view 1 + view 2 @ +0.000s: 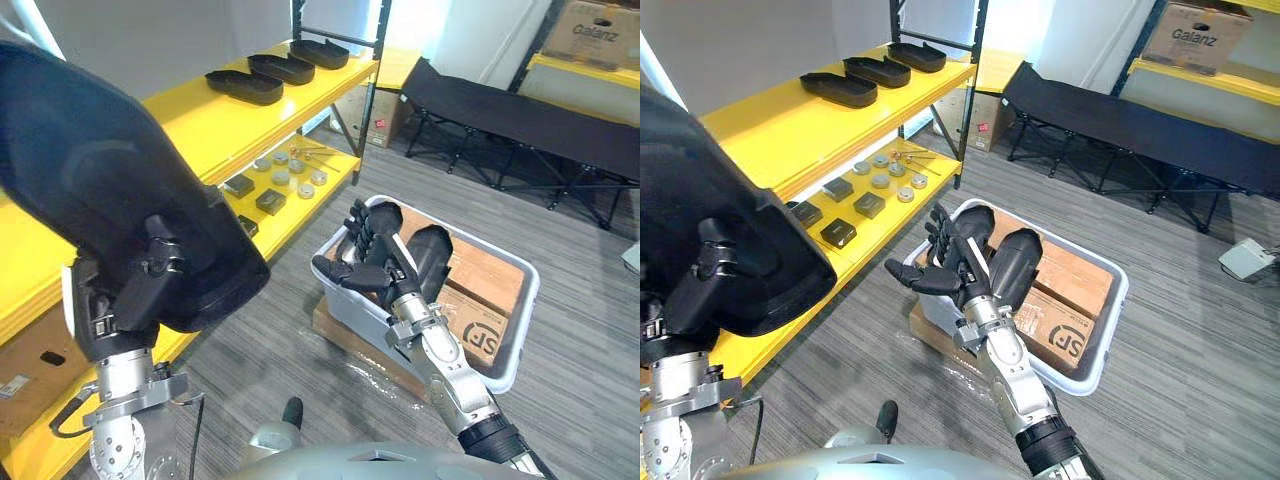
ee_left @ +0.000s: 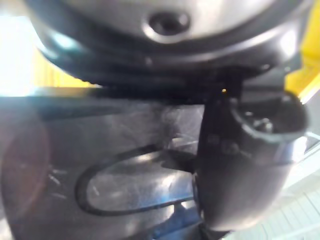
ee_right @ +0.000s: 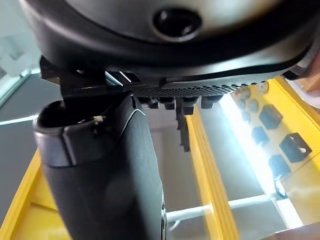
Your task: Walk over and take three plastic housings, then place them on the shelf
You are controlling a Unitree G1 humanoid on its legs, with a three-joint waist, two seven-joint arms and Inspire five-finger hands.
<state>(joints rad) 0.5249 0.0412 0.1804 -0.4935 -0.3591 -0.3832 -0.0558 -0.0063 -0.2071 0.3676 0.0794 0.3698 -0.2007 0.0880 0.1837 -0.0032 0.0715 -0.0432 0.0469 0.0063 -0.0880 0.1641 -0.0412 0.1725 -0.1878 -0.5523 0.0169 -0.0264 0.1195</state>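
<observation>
My left hand [image 1: 125,300] has its fingers clamped on a black housing [image 1: 90,170] near the shelf [image 1: 190,120]. My right hand [image 1: 958,262] hangs over the bin [image 1: 348,308], fingers straight and empty.

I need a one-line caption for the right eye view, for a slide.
Left hand holds a housing beside the yellow shelf; right hand open by the bin.
</observation>
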